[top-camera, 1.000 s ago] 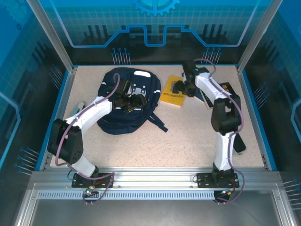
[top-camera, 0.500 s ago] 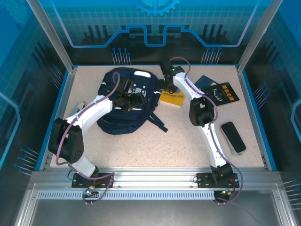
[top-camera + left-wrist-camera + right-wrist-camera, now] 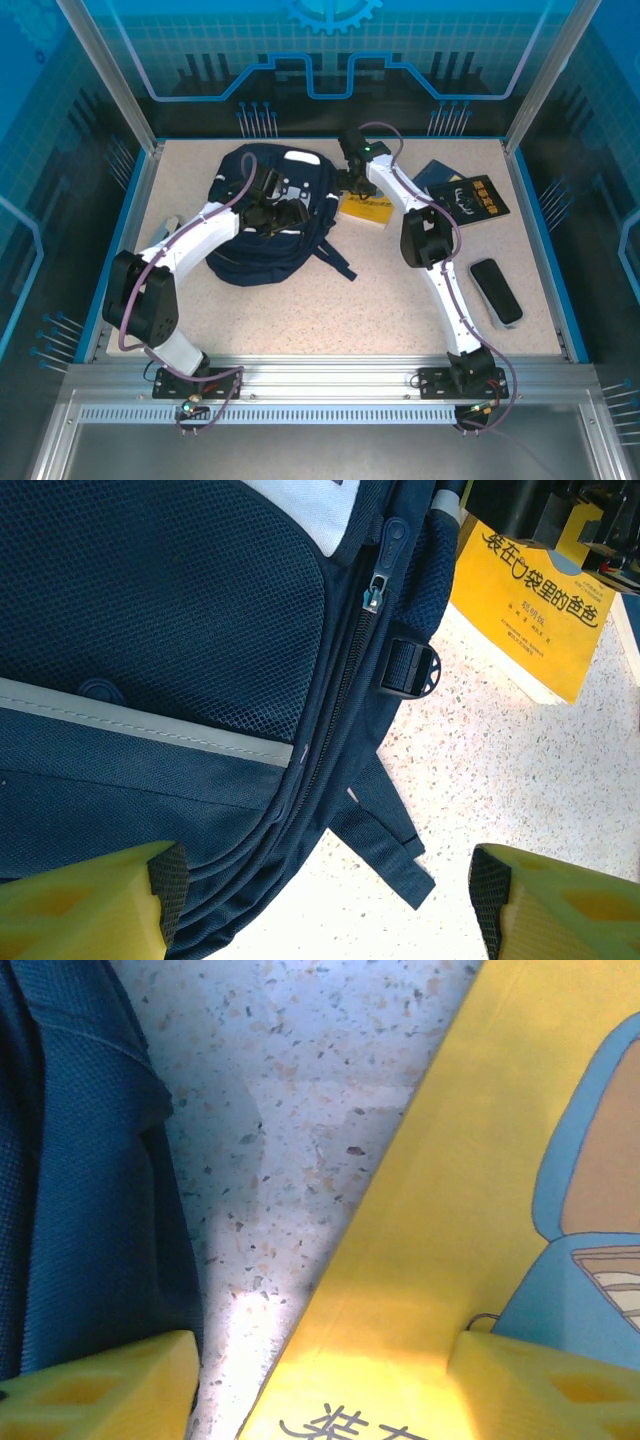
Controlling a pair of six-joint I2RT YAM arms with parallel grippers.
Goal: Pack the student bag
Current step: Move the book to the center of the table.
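The student bag (image 3: 262,225), navy with a thin pale stripe and white patches, lies flat at the back left of the table. My left gripper (image 3: 287,213) hovers open over the bag's right edge. Its view shows the bag's zipper pull (image 3: 378,584), buckle (image 3: 410,668) and a loose strap (image 3: 388,846) between the wide-apart fingers (image 3: 110,900). A yellow book (image 3: 368,208) lies just right of the bag. My right gripper (image 3: 351,183) is open, low over the book's left edge (image 3: 470,1210), one finger (image 3: 100,1390) on the table side by the bag (image 3: 70,1190), the other over the cover.
A dark blue booklet with gold print (image 3: 470,196) lies at the back right. A black oblong case (image 3: 496,291) sits near the right wall. Blue rails edge the speckled table (image 3: 380,300), with bare surface in the middle and front.
My right arm swung left, from the book's right side to its left edge beside the bag, and has since held there. The left arm has stayed put.
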